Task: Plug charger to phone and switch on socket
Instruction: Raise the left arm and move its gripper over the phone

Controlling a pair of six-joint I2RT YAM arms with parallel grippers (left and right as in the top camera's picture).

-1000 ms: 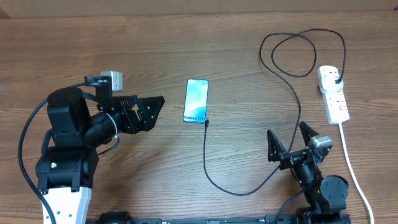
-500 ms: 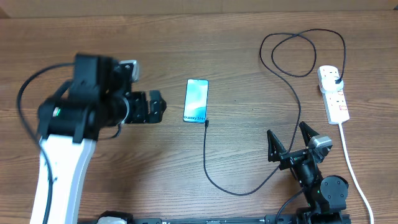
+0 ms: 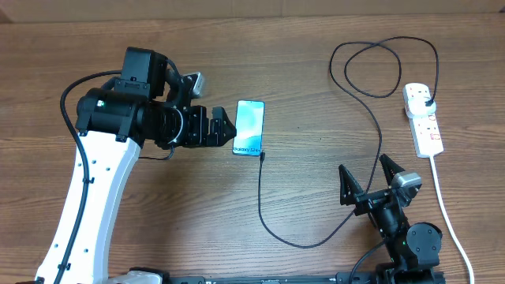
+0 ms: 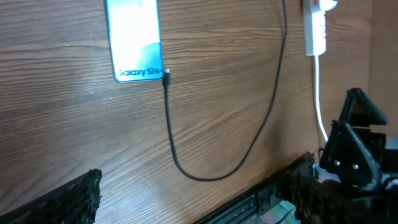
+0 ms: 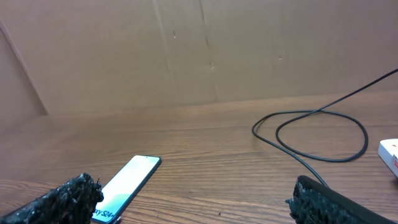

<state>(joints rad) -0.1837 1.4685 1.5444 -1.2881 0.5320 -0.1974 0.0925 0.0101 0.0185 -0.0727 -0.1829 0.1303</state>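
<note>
Phone point(image 3: 248, 126) well below left hand point(image 3: 226, 130)

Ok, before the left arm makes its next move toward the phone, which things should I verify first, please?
1. The phone lies flat, screen up: ok.
2. The charger tip is in the phone's port: not ok; it seems to lie beside the lower corner.
3. The plug sits in the socket: ok.
4. The socket is switched on: cannot tell.
5. The left jaws are open and empty, high above the table: ok.
6. The right jaws are open and empty: ok.
</note>
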